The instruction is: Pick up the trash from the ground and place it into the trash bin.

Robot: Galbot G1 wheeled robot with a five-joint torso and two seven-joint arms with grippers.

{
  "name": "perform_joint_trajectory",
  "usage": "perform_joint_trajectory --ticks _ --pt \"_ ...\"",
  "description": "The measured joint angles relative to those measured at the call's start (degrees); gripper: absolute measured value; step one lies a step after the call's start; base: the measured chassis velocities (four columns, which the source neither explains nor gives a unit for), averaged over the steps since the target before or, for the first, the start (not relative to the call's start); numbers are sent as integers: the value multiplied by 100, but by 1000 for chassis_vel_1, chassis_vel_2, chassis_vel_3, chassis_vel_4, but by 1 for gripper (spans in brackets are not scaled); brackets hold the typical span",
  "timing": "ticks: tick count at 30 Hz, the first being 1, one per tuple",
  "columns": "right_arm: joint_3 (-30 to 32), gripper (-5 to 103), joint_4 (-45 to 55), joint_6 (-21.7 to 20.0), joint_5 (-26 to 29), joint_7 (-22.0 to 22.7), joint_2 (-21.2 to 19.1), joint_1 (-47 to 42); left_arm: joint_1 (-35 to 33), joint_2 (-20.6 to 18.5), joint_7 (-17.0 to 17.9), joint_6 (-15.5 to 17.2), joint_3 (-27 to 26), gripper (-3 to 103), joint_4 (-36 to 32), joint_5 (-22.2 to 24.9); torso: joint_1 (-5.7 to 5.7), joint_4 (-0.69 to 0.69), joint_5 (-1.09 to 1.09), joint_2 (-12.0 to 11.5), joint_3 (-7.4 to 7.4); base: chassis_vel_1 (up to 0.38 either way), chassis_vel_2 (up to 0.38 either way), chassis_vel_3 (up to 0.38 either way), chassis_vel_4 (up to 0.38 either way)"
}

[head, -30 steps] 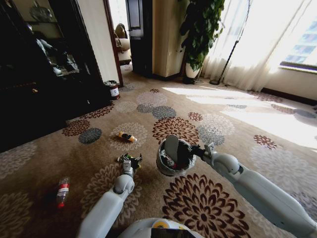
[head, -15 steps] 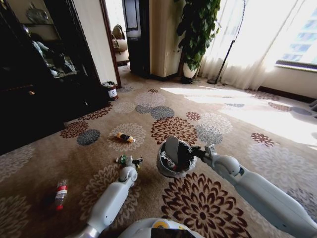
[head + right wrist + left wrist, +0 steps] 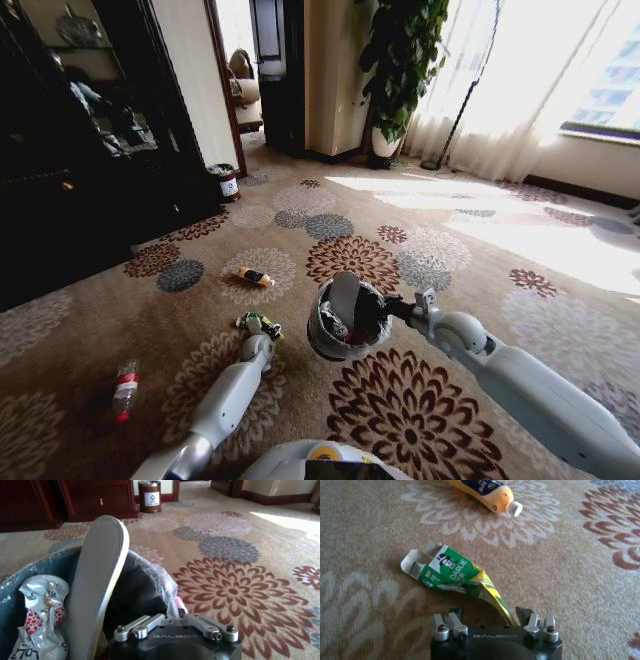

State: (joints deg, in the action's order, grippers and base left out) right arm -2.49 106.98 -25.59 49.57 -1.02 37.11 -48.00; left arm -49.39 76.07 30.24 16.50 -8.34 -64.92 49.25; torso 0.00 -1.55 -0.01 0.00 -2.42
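A flattened green and yellow carton (image 3: 447,572) of trash lies on the carpet, and its yellow tail runs in between the fingers of my left gripper (image 3: 490,613), which stands open around it. From the head the same carton (image 3: 262,322) sits at the tip of my left gripper (image 3: 256,334). My right gripper (image 3: 396,305) is shut on the rim of the trash bin (image 3: 322,345) and holds it off the floor beside the carton. Its grey liner (image 3: 150,573) holds a red and white wrapper (image 3: 42,611) and a flat grey piece (image 3: 97,577). My right gripper (image 3: 167,617) clamps the right rim.
An orange bottle (image 3: 485,491) with a white cap lies just beyond the carton. A clear bottle with a red cap (image 3: 124,388) lies far left. A dark cabinet (image 3: 70,170), a small standing bin (image 3: 228,183) and a potted plant (image 3: 395,70) line the back.
My left arm has stretched lower toward the floor while its gripper stays at the green carton. The held trash bin has shifted slightly left. The head camera has barely moved.
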Motion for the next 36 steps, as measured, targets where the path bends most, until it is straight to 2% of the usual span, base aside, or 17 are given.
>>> perform_joint_trajectory --ticks 1,4,5,8,11,13,14,16,20,22,26,28,29,32,33,35,36 --pt "0 1 0 0 0 0 0 0 0 0 0 0 0 77 0 0 0 0 0 0 0 0 0 0 0" --pt "0 1 -6 0 36 0 -23 38 98 86 -25 -7 16 61 143 0 0 0 1 0 0 0 0 0 0" --pt "0 1 -6 0 36 0 -23 38 98 86 -25 -7 16 61 143 0 0 0 1 0 0 0 0 0 0" --pt "0 1 -34 3 38 0 -33 27 143 126 -51 0 19 49 166 11 0 0 1 0 0 0 0 0 0" --pt "12 1 -47 16 61 0 -15 -3 188 138 -76 30 29 34 215 107 0 0 2 0 0 0 0 0 0" --pt "12 1 -50 19 65 0 -9 -6 202 140 -77 27 31 34 252 134 0 0 2 0 0 0 0 0 0" --pt "13 1 -59 19 65 -1 -1 -6 216 139 -77 14 34 23 299 165 0 -1 1 0 0 0 0 0 0" --pt "13 1 -68 19 64 -1 3 -6 218 137 -78 6 36 23 311 188 0 -1 1 0 0 0 0 0 0" --pt "-2 1 -81 21 51 -2 15 13 219 110 -82 -22 38 3 310 244 0 0 1 0 0 0 0 0 0" --pt "-5 1 -82 21 41 -2 19 17 204 90 -82 -55 47 1 277 221 0 0 1 0 0 0 0 0 0" --pt "-9 1 -82 21 28 -2 32 15 64 26 -148 -242 55 0 -26 -301 0 0 0 0 0 0 0 0 0" --pt "-6 1 -83 22 -17 -3 45 -17 -162 -102 -294 -516 54 0 -714 -1252 0 -2 1 0 1 0 0 0 0" --pt "-6 1 -83 22 -17 -3 45 -17 -162 -102 -294 -516 54 0 -714 -1252 0 -2 1 0 1 0 0 0 0" --pt "-9 1 -222 22 -77 -5 122 10 -341 -335 -339 -705 54 0 -1784 -1967 0 1 0 0 0 0 0 0 0" --pt "-9 1 -222 22 -77 -5 122 10 -341 -335 -339 -705 54 0 -1784 -1967 0 1 0 0 0 0 0 0 0" --pt "-46 1 -370 12 -83 -3 198 107 -409 -506 -365 -711 68 0 -2585 -2174 0 1 2 0 1 0 0 0 0" --pt "-46 1 -370 12 -83 -3 198 107 -409 -506 -365 -711 68 0 -2585 -2174 0 1 2 0 1 0 0 0 0"
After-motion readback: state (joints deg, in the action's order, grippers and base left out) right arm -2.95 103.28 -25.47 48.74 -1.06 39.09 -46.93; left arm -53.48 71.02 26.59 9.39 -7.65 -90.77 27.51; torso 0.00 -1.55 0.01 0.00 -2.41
